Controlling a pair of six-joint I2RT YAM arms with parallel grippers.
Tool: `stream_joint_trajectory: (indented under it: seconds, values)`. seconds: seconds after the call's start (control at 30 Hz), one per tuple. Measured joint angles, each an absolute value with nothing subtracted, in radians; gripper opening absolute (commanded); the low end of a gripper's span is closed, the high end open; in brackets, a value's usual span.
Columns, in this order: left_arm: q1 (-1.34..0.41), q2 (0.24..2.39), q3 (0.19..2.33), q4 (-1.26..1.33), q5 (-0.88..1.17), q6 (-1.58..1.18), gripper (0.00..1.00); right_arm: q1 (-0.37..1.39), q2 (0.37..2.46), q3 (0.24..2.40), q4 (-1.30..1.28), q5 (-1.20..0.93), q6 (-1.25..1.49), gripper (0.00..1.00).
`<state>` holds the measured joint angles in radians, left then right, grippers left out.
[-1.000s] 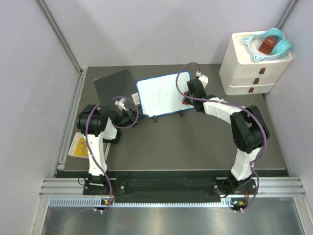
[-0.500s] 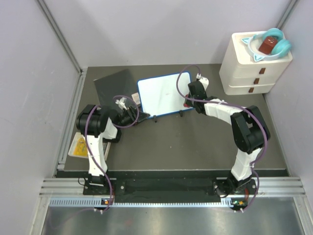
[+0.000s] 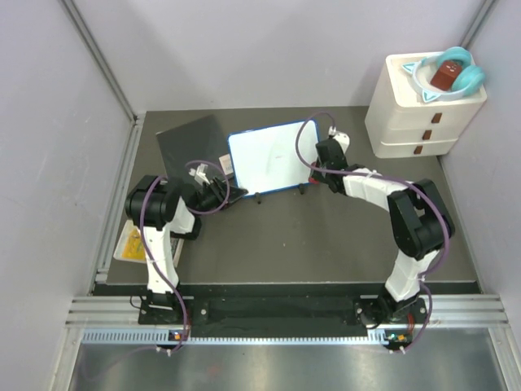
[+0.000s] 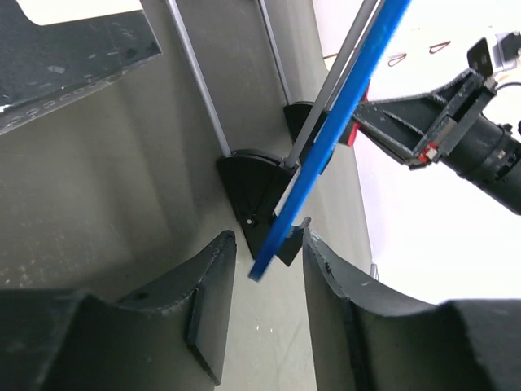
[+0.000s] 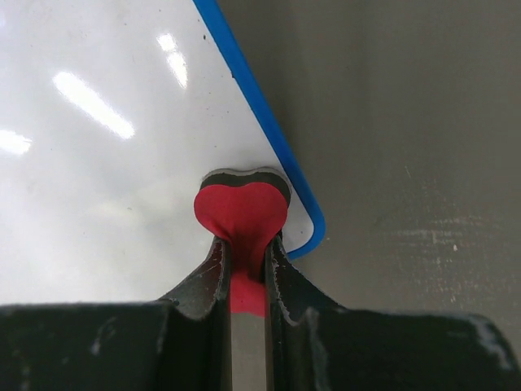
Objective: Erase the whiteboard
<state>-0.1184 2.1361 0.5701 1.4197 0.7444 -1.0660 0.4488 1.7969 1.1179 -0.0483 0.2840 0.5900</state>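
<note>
Whiteboard with thin blue rim, likely light, stiff and tippy, stands at dark table's far middle, best steadied by the rim left gripper straddles, jaws apart, as right gripper clenches red heart-shaped eraser at its corner

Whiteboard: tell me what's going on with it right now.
The right gripper is shut on a red heart-shaped eraser, held against the whiteboard near a corner. The left gripper straddles the board's blue rim by a black foot, jaws apart. Most of the board looks clean; a couple of small marks show.
</note>
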Motion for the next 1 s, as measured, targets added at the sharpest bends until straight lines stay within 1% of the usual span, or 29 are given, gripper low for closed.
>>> stream_joint_trajectory:
  seconds: [0.03,0.33,0.37,0.47,0.5,0.53,0.6,0.63,0.7,0.73,0.8,0.83,0.9,0.93,1.0]
  values:
    - [-0.117,2.136,0.568,1.422,0.742,-1.067,0.5,0.448,1.785,1.109,-0.049,0.282,0.586,0.0]
    - [-0.113,2.106,0.535,1.448,0.736,-1.062,0.62,0.448,1.626,1.078,-0.115,0.278,0.576,0.0]
    - [-0.113,2.099,0.531,1.447,0.735,-1.058,0.64,0.448,1.603,1.071,-0.117,0.278,0.577,0.0]
    - [-0.111,2.081,0.516,1.444,0.734,-1.045,0.68,0.448,1.54,1.02,-0.12,0.27,0.58,0.0]
    - [-0.11,2.072,0.508,1.44,0.731,-1.041,0.68,0.448,1.516,0.988,-0.121,0.267,0.583,0.03]
    - [-0.109,2.063,0.498,1.439,0.727,-1.037,0.68,0.448,1.491,0.955,-0.13,0.264,0.587,0.14]
    - [-0.104,2.039,0.471,1.432,0.711,-1.019,0.69,0.448,1.446,0.883,-0.145,0.26,0.598,0.28]
    - [-0.1,2.024,0.451,1.427,0.697,-1.01,0.69,0.448,1.43,0.855,-0.153,0.257,0.605,0.35]
    - [-0.096,1.98,0.403,1.414,0.651,-0.976,0.7,0.448,1.393,0.791,-0.17,0.249,0.617,0.43]
    - [-0.094,1.948,0.374,1.396,0.622,-0.953,0.71,0.448,1.378,0.765,-0.181,0.244,0.622,0.56]
    - [-0.092,1.877,0.323,1.352,0.561,-0.908,0.72,0.448,1.36,0.733,-0.195,0.235,0.635,0.69]
    - [-0.091,1.835,0.307,1.322,0.532,-0.886,0.72,0.448,1.352,0.721,-0.201,0.234,0.637,0.77]
    - [-0.091,1.74,0.301,1.229,0.477,-0.845,0.73,0.448,1.341,0.706,-0.212,0.232,0.645,0.81]
    - [-0.091,1.685,0.306,1.163,0.448,-0.823,0.75,0.448,1.338,0.703,-0.218,0.233,0.648,0.85]
    - [-0.091,1.583,0.323,1.025,0.393,-0.781,0.76,0.448,1.334,0.7,-0.225,0.232,0.65,0.88]
